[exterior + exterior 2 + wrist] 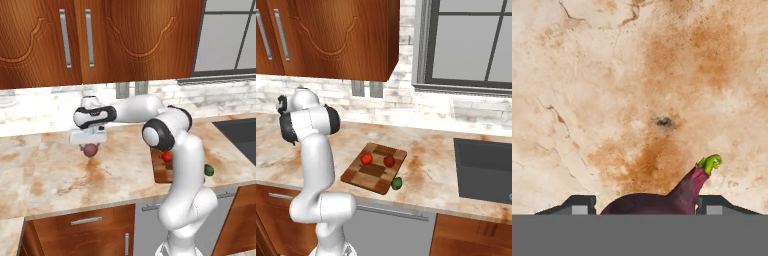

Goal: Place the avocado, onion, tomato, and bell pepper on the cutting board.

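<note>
Left base view, gripper: pointing down over the marble counter, jaws closed around the onion, which hangs above the counter surface.
Left base view, cutting board: mostly hidden behind the arm; tomato on it, avocado peeks out right of the arm.
Right base view, cutting board: on the counter left of the sink; tomato and bell pepper on it, apart; avocado at its near right corner, on or off unclear.
Hand view, onion: purple, green sprout tip, sits between the two fingertips, counter below.
</note>
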